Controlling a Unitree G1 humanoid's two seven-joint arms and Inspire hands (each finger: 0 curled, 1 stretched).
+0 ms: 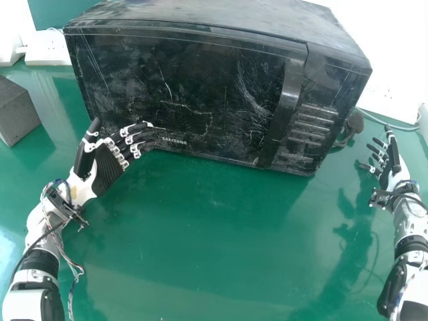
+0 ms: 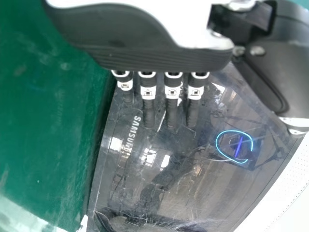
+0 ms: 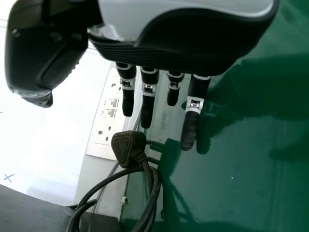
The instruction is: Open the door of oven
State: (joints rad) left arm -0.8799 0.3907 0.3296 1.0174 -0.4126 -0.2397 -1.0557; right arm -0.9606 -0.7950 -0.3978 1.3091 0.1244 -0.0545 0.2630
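Holding nothing, the left hand (image 1: 107, 168) and right hand (image 1: 390, 172) extend relaxed fingers near the scratched, boxy oven (image 1: 200, 80).

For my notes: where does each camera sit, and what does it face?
Head view: on the head, facing forward and down; oven door, left hand, right hand.
Left wrist view: at left wrist, facing the door; left hand.
Right wrist view: at right wrist, facing plug and table; right hand.
The first two share the door.

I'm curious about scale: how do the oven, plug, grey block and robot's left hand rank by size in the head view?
Oven
Left hand
Grey block, counting only what shows; the view's edge cuts it off
Plug
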